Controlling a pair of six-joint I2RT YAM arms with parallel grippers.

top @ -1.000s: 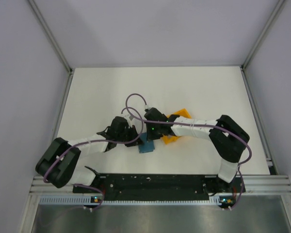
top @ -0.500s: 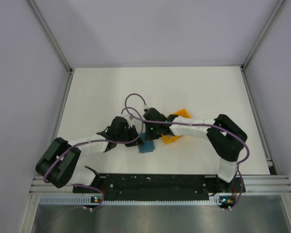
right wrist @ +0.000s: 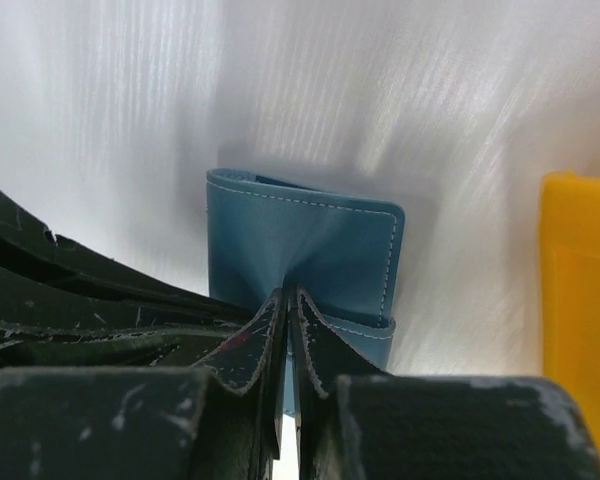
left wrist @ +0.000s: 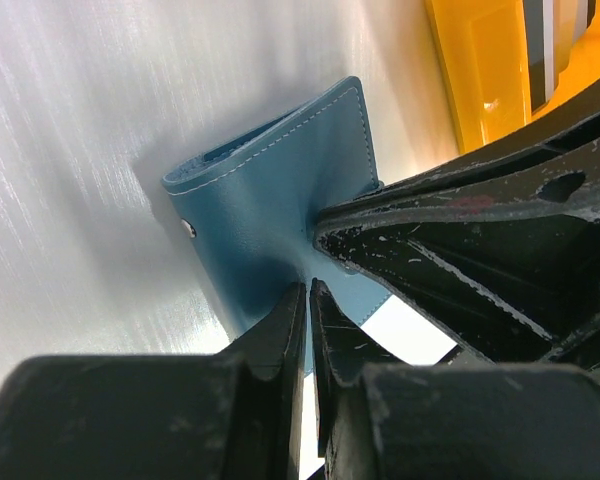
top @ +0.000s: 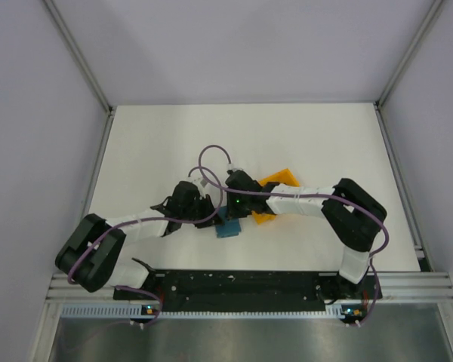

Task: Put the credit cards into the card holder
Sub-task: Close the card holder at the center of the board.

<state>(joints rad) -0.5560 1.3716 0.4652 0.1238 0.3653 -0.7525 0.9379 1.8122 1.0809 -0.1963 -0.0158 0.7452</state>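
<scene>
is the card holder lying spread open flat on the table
No, the card holder is folded over, and the left gripper and right gripper each pinch its top flap.

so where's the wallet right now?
Top view: the blue wallet lies on the table near centre, where both sets of jaws meet, orange rack just to its right.

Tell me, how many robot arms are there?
2. The left black-and-white arm reaches from the near left, the right arm from the near right; both jaws pinch the flat teal-blue wallet.
</scene>
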